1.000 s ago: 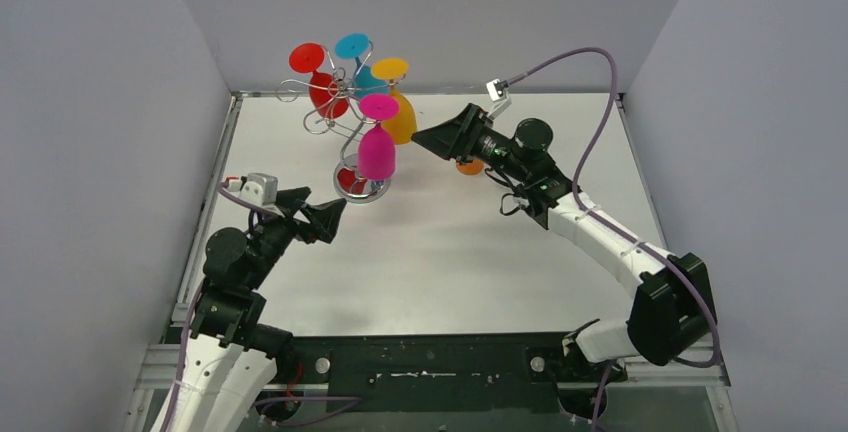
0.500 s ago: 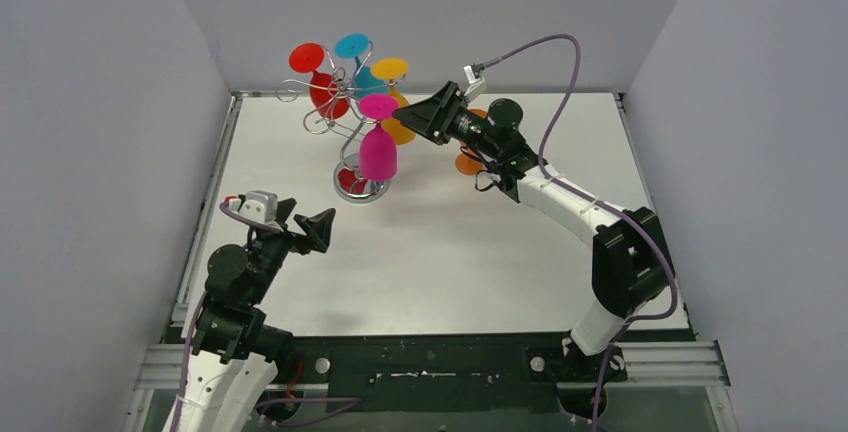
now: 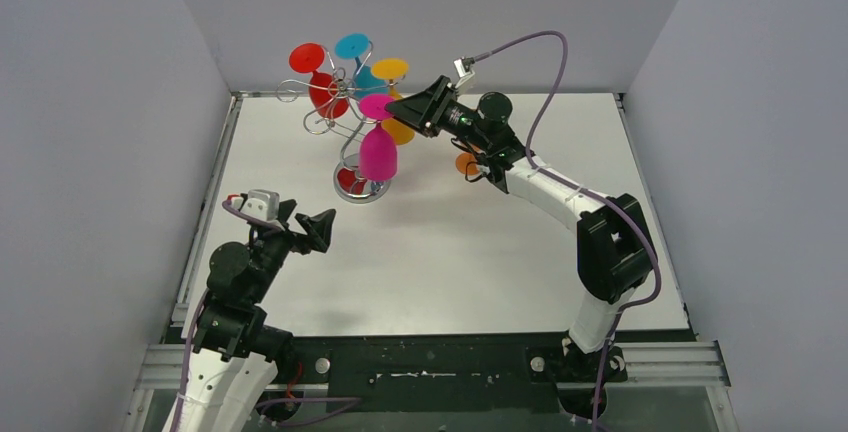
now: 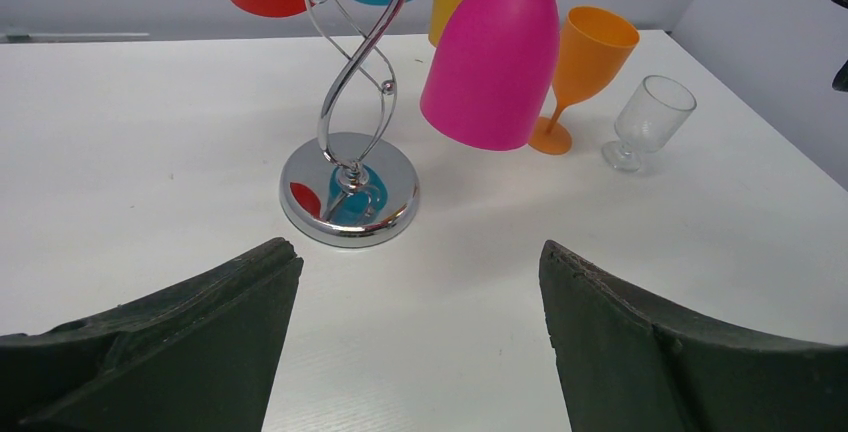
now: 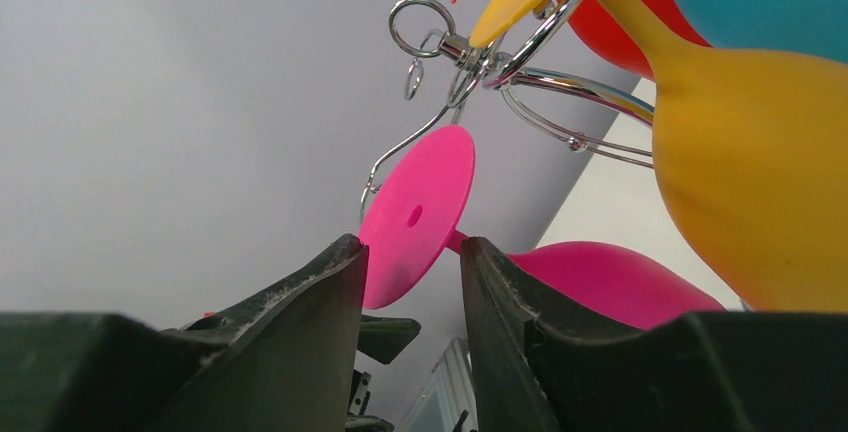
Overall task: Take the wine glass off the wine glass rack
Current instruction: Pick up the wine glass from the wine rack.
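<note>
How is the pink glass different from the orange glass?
The pink glass hangs upside down on the wine glass rack; the orange glass stands upright on the table. The right gripper sits around the pink glass's foot; no gripper touches the orange glass. Both have a stem and a round foot.

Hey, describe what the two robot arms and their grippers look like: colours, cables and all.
The left arm and right arm both have white link shells with black joints, and a purple cable runs along each. The left gripper and right gripper have matte black, wedge-shaped fingers that taper toward the tips. A small pale box sits by each wrist.
</note>
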